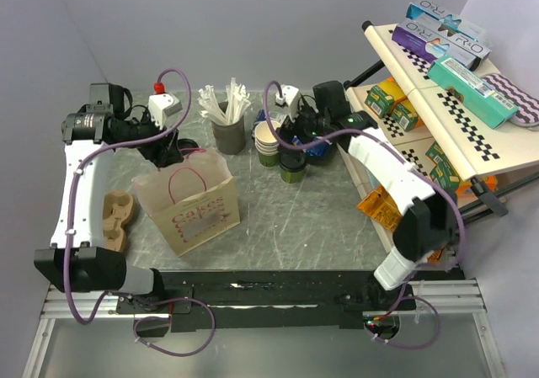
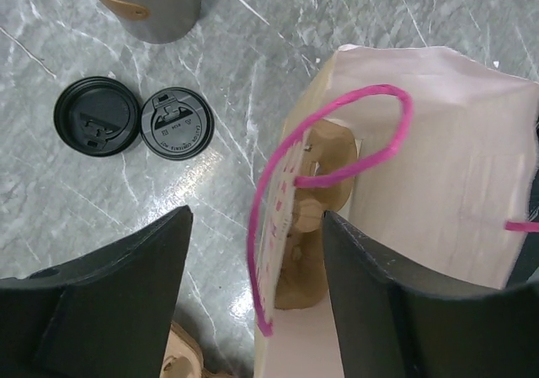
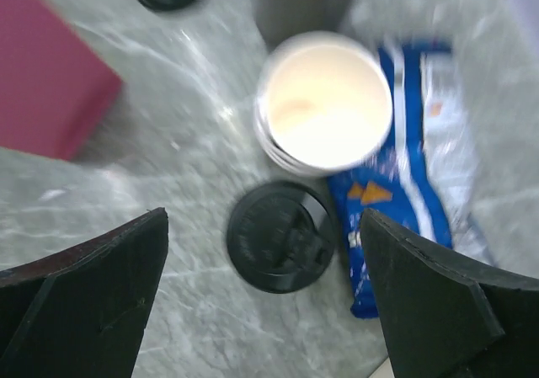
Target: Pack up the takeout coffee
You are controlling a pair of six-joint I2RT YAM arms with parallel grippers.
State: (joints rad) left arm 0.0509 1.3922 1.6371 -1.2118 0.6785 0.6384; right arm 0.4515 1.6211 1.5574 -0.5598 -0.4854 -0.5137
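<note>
The takeout coffee (image 1: 293,169), a dark green cup with a black lid (image 3: 282,236), stands on the marble table right of centre. My right gripper (image 3: 263,222) hangs open directly above it, one finger on each side of the lid and well apart from it; from above the gripper (image 1: 295,142) is just behind the cup. A paper bag (image 1: 189,201) with pink handles (image 2: 337,134) stands open at centre left, with a cardboard cup carrier (image 2: 316,226) inside. My left gripper (image 2: 257,214) is open over the bag's rim, its wall and handle between the fingers and untouched.
A stack of cream lidless cups (image 3: 327,100) and a blue snack packet (image 3: 404,184) sit close beside the coffee. Two loose black lids (image 2: 97,115) lie near a grey stirrer cup (image 1: 229,130). Spare carriers (image 1: 118,214) lie left; a shelf of boxes (image 1: 455,66) stands right.
</note>
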